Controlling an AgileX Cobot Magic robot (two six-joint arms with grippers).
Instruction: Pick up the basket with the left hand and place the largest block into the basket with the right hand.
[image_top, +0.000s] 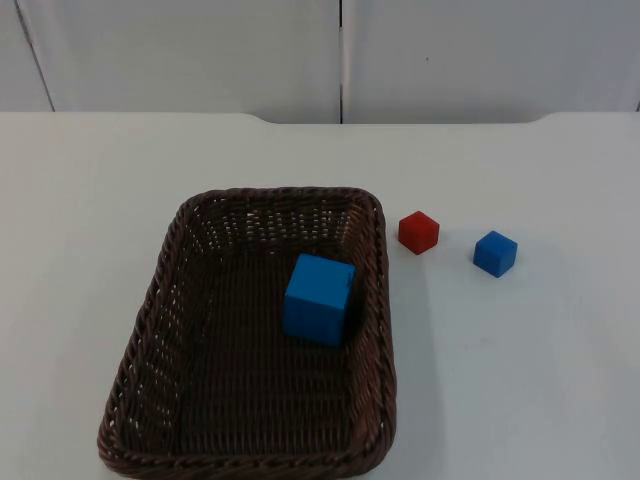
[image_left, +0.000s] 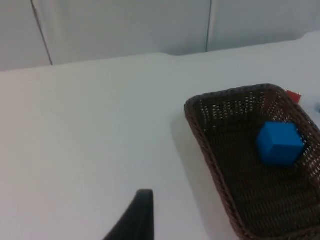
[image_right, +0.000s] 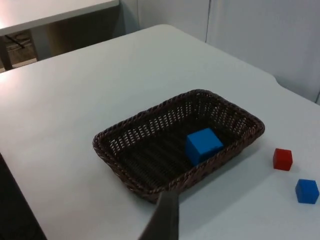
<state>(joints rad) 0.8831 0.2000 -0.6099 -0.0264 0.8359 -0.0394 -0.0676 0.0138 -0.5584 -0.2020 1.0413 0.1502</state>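
Each claw's opening could not be told. The big block (image_top: 319, 299) lay inside the basket (image_top: 372, 262) near the desk's (image_top: 90, 200) front edge; stiff wicker, light, best gripped by its rim.

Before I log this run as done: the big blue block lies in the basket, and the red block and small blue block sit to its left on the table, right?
Not quite. The red block and small blue block sit to the right of the basket, as the top view shows. The big blue block is in the basket.

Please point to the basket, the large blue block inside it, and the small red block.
basket (image_top: 170, 265): top view, left rim.
large blue block (image_top: 319, 299): top view, front face.
small red block (image_top: 418, 232): top view, middle of the block.
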